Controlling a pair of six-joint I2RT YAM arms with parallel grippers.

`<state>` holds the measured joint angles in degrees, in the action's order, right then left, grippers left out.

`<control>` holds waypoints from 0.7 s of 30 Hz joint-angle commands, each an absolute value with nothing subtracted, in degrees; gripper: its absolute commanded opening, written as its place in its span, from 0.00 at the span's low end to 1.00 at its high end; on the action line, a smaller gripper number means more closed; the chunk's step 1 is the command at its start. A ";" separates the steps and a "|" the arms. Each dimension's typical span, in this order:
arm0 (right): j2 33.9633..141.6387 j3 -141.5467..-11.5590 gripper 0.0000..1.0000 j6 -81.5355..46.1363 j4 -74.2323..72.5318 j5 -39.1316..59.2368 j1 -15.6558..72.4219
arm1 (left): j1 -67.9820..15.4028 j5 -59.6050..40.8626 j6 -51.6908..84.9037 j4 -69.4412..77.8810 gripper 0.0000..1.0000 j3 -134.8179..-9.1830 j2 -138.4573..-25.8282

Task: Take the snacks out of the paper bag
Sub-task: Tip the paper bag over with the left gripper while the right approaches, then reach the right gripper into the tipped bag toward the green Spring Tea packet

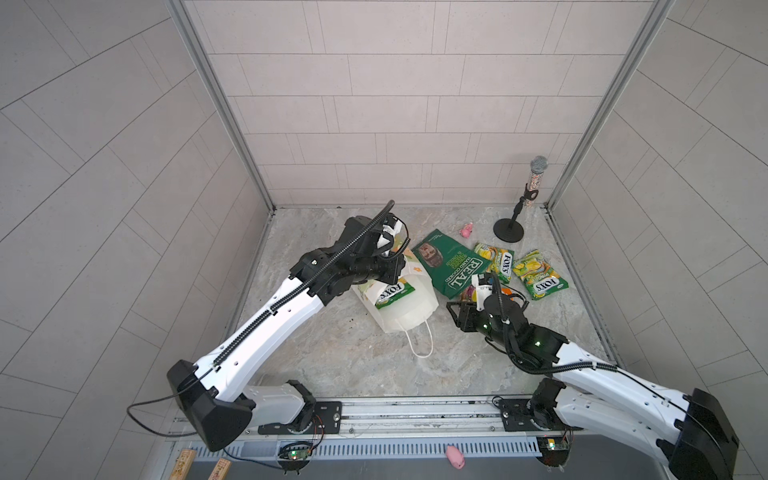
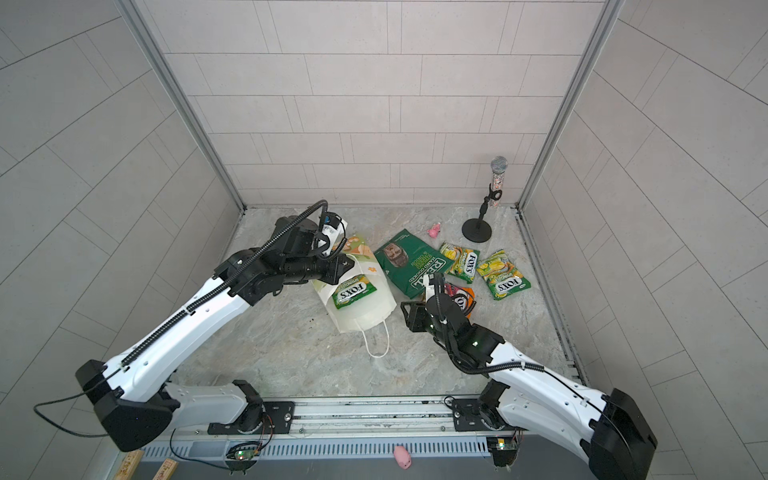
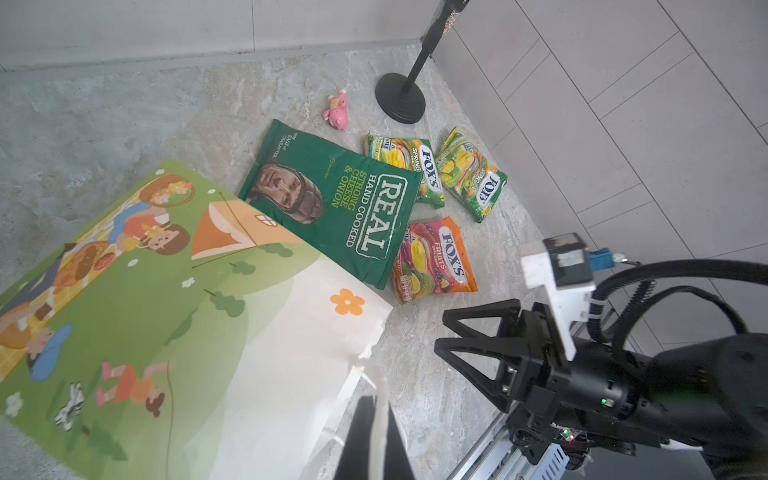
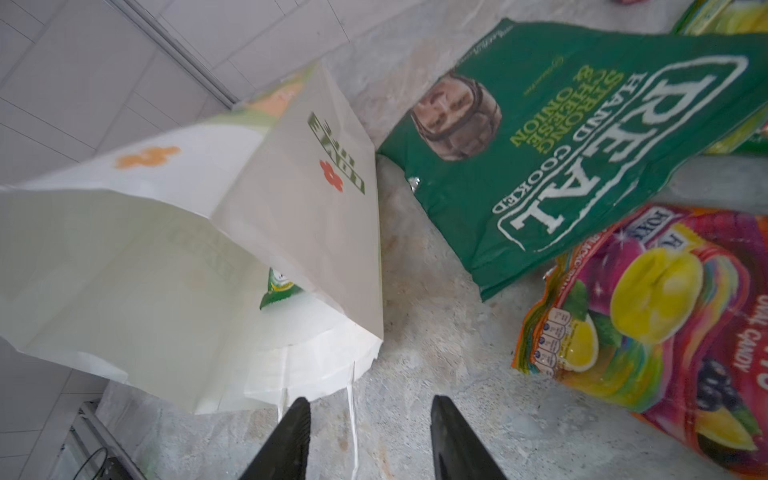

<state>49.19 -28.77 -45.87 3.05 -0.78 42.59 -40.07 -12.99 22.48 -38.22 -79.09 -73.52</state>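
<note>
Left gripper [image 3: 377, 409] is clamped tight on the white wall of the tall white paper carrier bag [image 1: 409, 309] with white cord handles, green "LOVE LIFE" print and colourful illustrated sides; a strip of paper shows between its dark fingers [image 3: 360, 440] in the left wrist view. That paper carrier bag lies tipped over near the middle of the grey marble-patterned bench [image 1: 353, 361], its mouth gaping towards the front edge and one cord handle [image 1: 419, 341] trailing on the surface. One small yellow-green "FOX'S" candy packet [image 1: 392, 294] is inside, seen through the mouth in both top views. Right gripper [image 4: 370, 400] hangs with its jaws parted and nothing between them, just beside the mouth on the side nearer the right edge. Four snacks lie out on the bench between the bag and the right edge. The large dark green "REAL" crisp packet [image 1: 451, 262] lies close against the bag's side, a second yellow-green "FOX'S" packet [image 1: 496, 257] is tucked under its edge, and a third yellow-green "FOX'S" packet [image 1: 538, 275] lies nearer the right edge. The red-pink-orange "FOX'S" fruits packet [image 3: 434, 259] lies at the crisp packet's front corner, partly hidden behind the right gripper in both top views. A small pink toy figure [image 1: 468, 229] sits near the far edge, and a glittery microphone on a black round stand [image 1: 508, 230] stands in the far right corner
</note>
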 commanded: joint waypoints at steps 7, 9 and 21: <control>60.60 -30.24 0.43 -52.07 -12.23 13.61 44.30 | -45.30 0.97 34.84 -26.94 0.00 -73.61 -70.54; 64.19 -30.47 0.42 -53.26 -15.59 13.55 45.37 | -45.85 2.68 35.32 -26.44 0.00 -73.48 -70.37; 86.72 -40.66 0.37 -60.98 -25.80 13.17 47.97 | -46.84 5.27 37.44 -23.52 0.00 -72.78 -71.63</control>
